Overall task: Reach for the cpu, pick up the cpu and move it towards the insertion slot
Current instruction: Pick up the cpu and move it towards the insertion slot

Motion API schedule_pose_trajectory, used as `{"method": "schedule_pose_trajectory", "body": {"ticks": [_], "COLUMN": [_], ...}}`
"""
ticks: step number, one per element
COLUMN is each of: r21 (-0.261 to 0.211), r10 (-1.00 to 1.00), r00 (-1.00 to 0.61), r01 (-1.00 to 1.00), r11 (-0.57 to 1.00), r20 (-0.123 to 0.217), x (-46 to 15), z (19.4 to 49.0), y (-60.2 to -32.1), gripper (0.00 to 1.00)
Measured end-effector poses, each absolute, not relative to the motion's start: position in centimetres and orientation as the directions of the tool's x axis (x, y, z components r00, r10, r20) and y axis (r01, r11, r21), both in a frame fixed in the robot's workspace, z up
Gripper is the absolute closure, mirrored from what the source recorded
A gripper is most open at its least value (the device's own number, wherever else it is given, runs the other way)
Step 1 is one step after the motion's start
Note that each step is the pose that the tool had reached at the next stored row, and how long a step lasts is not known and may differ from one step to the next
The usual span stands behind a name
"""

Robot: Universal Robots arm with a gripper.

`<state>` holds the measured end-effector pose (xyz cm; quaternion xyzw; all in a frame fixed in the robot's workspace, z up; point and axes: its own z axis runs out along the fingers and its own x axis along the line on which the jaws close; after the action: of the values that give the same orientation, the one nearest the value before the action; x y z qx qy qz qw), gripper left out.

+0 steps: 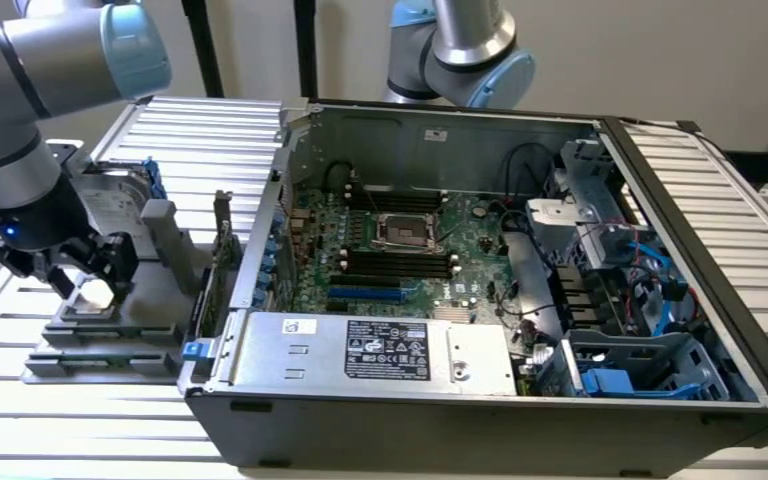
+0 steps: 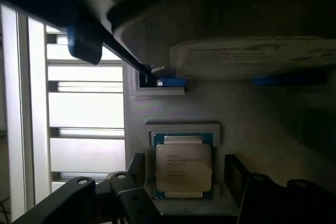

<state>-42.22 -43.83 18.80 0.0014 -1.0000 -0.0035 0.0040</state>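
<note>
The cpu (image 2: 184, 166) is a small square chip with a silvery top. It lies flat in a recess of a grey holder (image 1: 104, 325) at the exterior view's left, outside the computer case. My gripper (image 1: 91, 283) hangs right over it, open. Its black fingers (image 2: 137, 174) stand on either side of the cpu (image 1: 93, 294), with a small gap on each side. The insertion slot (image 1: 408, 232), a square socket with a metal frame and dark centre, sits on the green board inside the open case, far off toward the exterior view's right.
The case wall (image 1: 244, 250) rises between the holder and the board. A hard drive with blue rails (image 2: 252, 56) sits on the holder just beyond the cpu. The power supply (image 1: 371, 350) fills the case's near side. A second arm (image 1: 458, 50) stands behind the case.
</note>
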Motion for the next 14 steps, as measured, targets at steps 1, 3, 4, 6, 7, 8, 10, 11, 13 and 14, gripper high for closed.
{"method": "schedule_pose_trajectory", "body": {"ticks": [1,3,4,6,7,8,10,11,13,14], "r21": [0.007,0.007,0.007,0.007,0.007,0.007,0.007,0.006,0.006,0.006], "r10": [-0.003,-0.003,-0.003,-0.003,-0.003,-0.003,-0.003,-0.003,-0.003,-0.003], "r00": [-1.000,-1.000,-1.000,-1.000,-1.000,-1.000,-1.000,-1.000,-1.000,-1.000], "r01": [-0.003,-0.003,-0.003,-0.003,-0.003,-0.003,-0.003,-0.003,-0.003,-0.003], "r11": [1.000,1.000,1.000,1.000,1.000,1.000,1.000,1.000,1.000,1.000], "r20": [0.008,0.008,0.008,0.008,0.008,0.008,0.008,0.008,0.008,0.008], "x": [-42.22,-42.22,-42.22,-42.22,-42.22,-42.22,-42.22,-42.22,-42.22,-42.22], "z": [18.78,18.72,18.69,18.66,18.64,18.63,18.62,18.62,18.62,18.62], "y": [-43.84,-43.83,-43.84,-43.84,-43.84,-43.84,-43.84,-43.84,-43.84,-43.83], "gripper": [0.29,0.29,0.29,0.29,0.29,0.29,0.31,0.37,0.37,0.44]}}
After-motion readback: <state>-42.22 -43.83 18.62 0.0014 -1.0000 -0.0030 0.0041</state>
